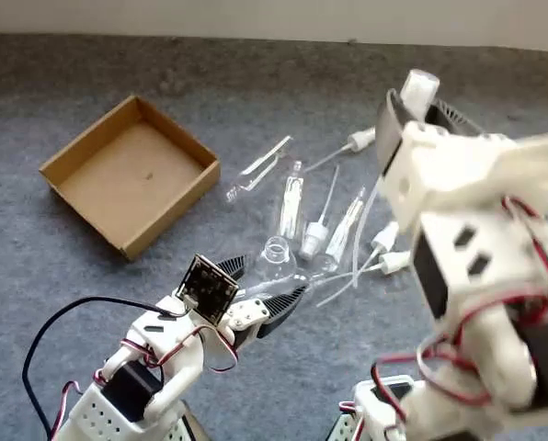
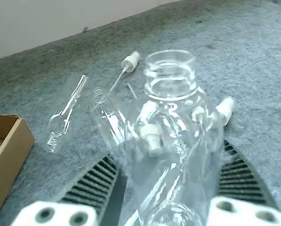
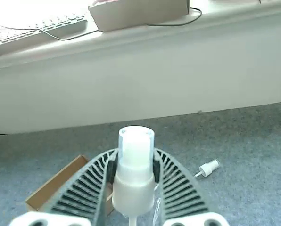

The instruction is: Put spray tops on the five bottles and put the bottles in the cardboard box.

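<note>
My left gripper (image 1: 268,278) is shut on a clear bottle (image 1: 276,257), held near upright just above the carpet with its open mouth up. In the left wrist view the bottle (image 2: 171,84) stands between the dark ribbed fingers (image 2: 95,183) of the left gripper (image 2: 169,157). My right gripper (image 1: 410,103) is raised high at the right, shut on a white spray top (image 1: 419,88). The right wrist view has that spray top (image 3: 135,165) clamped in the right gripper (image 3: 136,157). The cardboard box (image 1: 72,147) sits open at the left.
Several clear bottles lie on the grey carpet, among them one (image 1: 259,166) near the box and another (image 1: 291,197) beside it. Loose spray tops (image 1: 361,140) (image 1: 313,241) (image 1: 394,262) with long tubes lie among them. The carpet in front of the box is bare.
</note>
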